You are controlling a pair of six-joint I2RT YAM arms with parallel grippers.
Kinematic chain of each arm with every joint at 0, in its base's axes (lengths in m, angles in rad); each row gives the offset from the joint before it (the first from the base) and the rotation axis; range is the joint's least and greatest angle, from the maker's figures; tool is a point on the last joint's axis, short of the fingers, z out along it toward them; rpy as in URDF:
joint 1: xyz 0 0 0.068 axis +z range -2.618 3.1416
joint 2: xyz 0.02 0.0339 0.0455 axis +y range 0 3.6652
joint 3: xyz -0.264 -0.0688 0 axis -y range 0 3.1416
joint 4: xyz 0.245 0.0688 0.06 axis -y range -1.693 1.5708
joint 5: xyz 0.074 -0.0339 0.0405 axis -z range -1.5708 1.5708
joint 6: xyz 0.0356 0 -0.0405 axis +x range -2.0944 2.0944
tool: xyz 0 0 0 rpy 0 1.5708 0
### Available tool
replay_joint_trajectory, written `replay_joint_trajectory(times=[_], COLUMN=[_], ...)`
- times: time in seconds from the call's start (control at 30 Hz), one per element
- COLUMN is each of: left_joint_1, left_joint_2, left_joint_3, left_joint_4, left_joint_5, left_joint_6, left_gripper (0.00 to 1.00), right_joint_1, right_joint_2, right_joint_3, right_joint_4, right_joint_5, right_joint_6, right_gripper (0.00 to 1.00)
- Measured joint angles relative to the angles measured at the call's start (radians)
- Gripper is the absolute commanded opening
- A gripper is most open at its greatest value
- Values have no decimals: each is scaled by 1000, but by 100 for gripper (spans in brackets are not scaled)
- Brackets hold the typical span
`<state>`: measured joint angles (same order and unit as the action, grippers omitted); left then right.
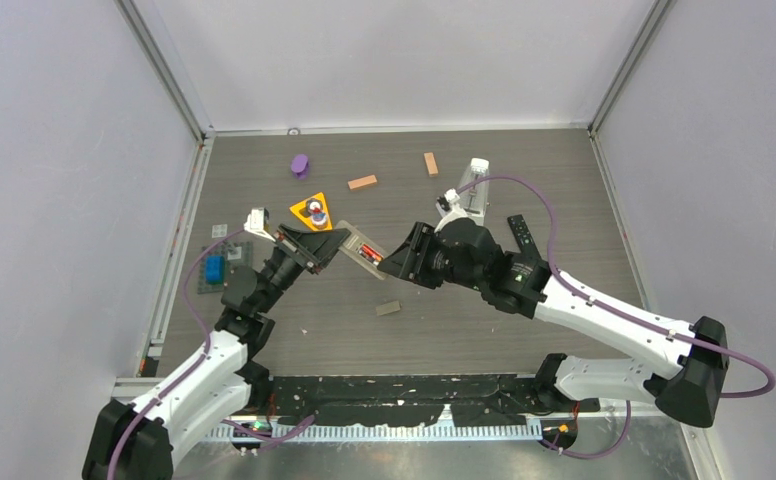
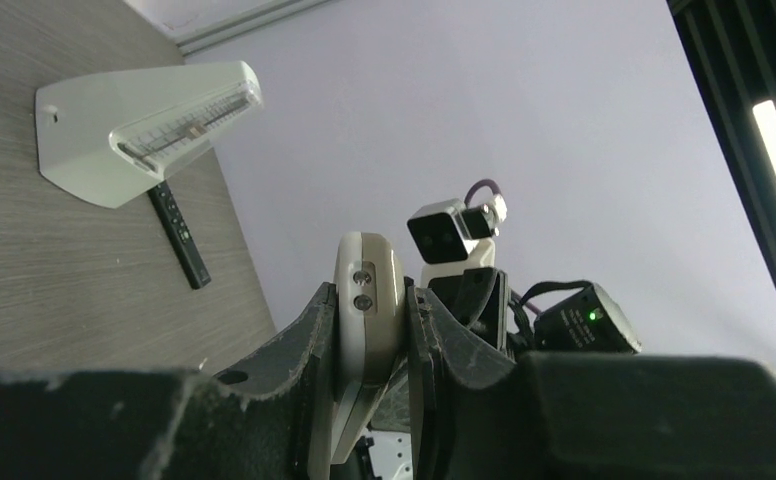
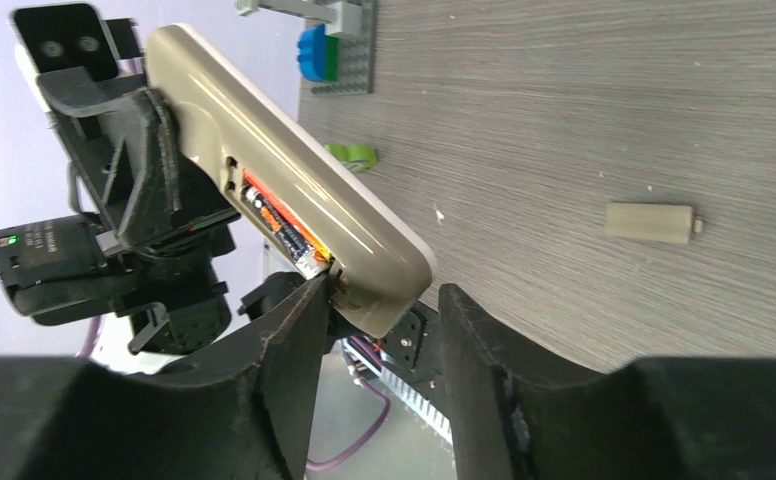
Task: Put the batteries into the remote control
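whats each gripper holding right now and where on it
Left gripper clamps the beige remote near the end away from its battery bay. Right gripper holds nothing: its open jaws straddle the remote's battery end.

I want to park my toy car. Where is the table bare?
Bare: the near strip between the gray lid and the arm bases, and the far right corner beyond the black remote. Crowded: the middle, where the left end effector and right end effector meet at the beige remote, and the far side around the orange blocks.
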<state>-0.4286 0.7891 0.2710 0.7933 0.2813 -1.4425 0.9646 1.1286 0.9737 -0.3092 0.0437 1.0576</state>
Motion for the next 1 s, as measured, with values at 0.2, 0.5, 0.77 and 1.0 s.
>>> replay_joint_trajectory(times=[0.2, 0.5, 0.77, 1.0], left_joint_1=[-3, -16, -21, -21], left_joint_2=[-36, -140, -149, -109], left_joint_3=[-5, -5, -5, -5], left_joint_4=[-30, -126, -126, -110], left_joint_5=[-1, -21, -2, 66], left_joint_6=[47, 86, 89, 97], left_gripper=[0, 0, 0, 0], right_joint_1=[0, -1, -11, -11], right_joint_2=[20, -14, -103, -69], right_joint_3=[34, 43, -4, -8], right_joint_4=[-70, -96, -16, 71], right_joint_5=[16, 22, 5, -89], right_joint_6=[-3, -61, -123, -194], right_gripper=[63, 70, 78, 79])
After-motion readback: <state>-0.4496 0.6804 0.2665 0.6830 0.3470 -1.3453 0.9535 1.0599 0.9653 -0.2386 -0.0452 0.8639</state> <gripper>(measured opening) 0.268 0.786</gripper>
